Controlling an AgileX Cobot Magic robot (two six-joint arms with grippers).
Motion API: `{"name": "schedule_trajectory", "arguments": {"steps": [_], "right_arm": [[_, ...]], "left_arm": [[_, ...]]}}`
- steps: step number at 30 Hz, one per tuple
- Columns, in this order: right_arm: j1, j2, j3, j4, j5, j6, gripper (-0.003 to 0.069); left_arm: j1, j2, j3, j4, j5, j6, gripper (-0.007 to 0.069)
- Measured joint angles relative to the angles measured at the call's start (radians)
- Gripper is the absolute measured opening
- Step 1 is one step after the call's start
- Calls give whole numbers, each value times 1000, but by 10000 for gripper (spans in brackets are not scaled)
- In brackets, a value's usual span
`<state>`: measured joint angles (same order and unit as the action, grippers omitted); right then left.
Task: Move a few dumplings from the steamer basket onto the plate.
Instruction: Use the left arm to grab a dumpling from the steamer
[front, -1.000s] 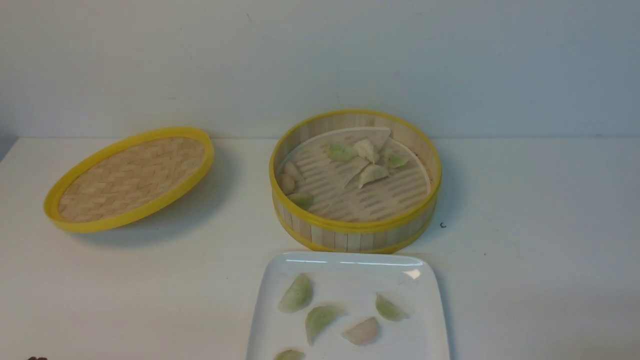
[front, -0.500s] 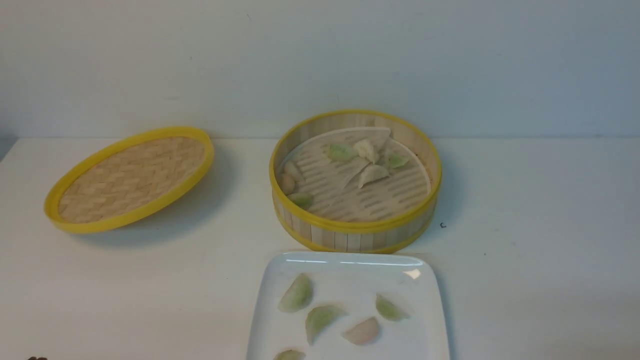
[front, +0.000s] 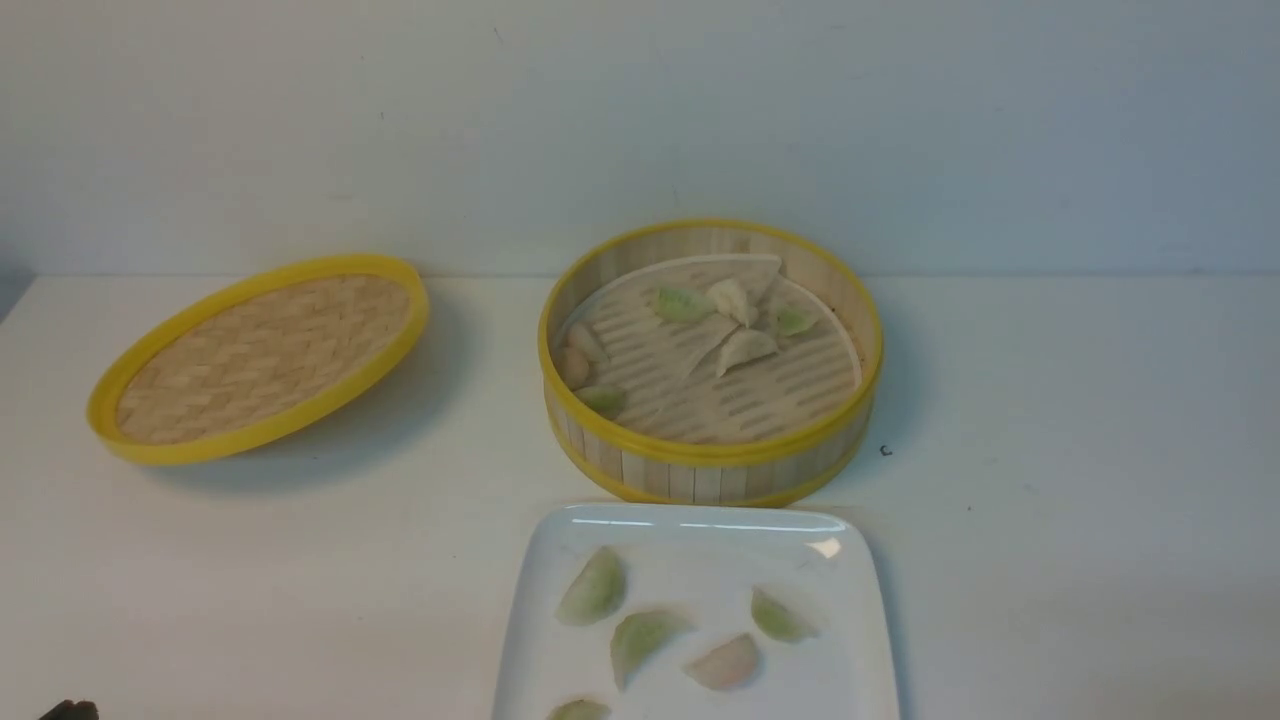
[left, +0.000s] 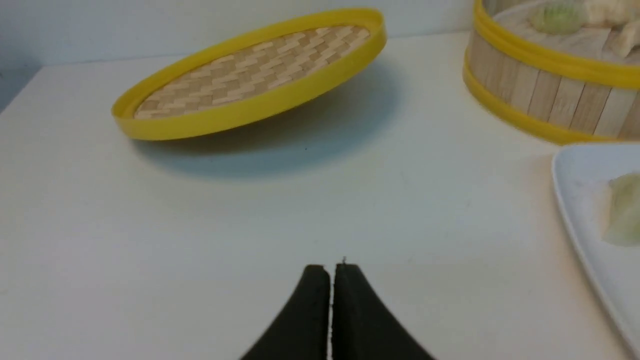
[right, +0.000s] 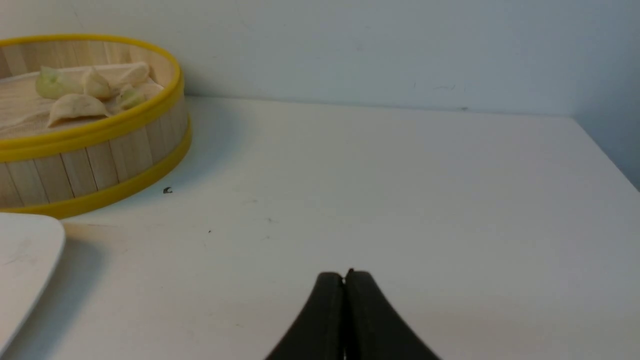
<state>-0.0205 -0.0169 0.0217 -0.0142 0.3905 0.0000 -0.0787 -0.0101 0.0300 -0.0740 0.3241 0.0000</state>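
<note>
The steamer basket (front: 710, 465) stands at the table's middle back with several dumplings (front: 745, 348) on its slatted floor. In front of it lies the white plate (front: 700, 525), which carries several dumplings (front: 595, 588), green ones and a pinkish one. My left gripper (left: 330, 267) hovers over bare table, left of the plate (left: 580, 200) and near the front edge. It is shut with nothing between its fingers. My right gripper (right: 344, 275) is also shut and empty, over bare table to the right of the basket (right: 90, 165) and plate (right: 25, 250).
The woven, yellow-rimmed lid (front: 260, 355) rests tilted at the back left. A wall runs close behind the table. A tiny dark speck (front: 885, 451) lies right of the basket. The table's right edge (right: 610, 160) shows in the right wrist view.
The dark tip of my left gripper at the front view's bottom left corner has crept slightly further into view. Nothing else has moved.
</note>
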Motion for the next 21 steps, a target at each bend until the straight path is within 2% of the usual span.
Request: {"name": "schedule_trajectory", "arguments": {"steps": [4, 9, 11, 16, 19, 21], "right_arm": [[0, 0, 0, 0, 0, 0, -15], [0, 0, 0, 0, 0, 0, -15], [0, 0, 0, 0, 0, 0, -15], [0, 0, 0, 0, 0, 0, -15], [0, 0, 0, 0, 0, 0, -15], [0, 0, 0, 0, 0, 0, -15]], "left_arm": [[0, 0, 0, -172, -111, -92, -6], [0, 0, 0, -316, -253, -122, -6], [0, 0, 0, -343, -314, -123, -6], [0, 0, -8, -371, -598, -141, -6], [0, 9, -83, -354, -616, -153, -6], [0, 53, -172, -322, -572, -155, -6]]}}
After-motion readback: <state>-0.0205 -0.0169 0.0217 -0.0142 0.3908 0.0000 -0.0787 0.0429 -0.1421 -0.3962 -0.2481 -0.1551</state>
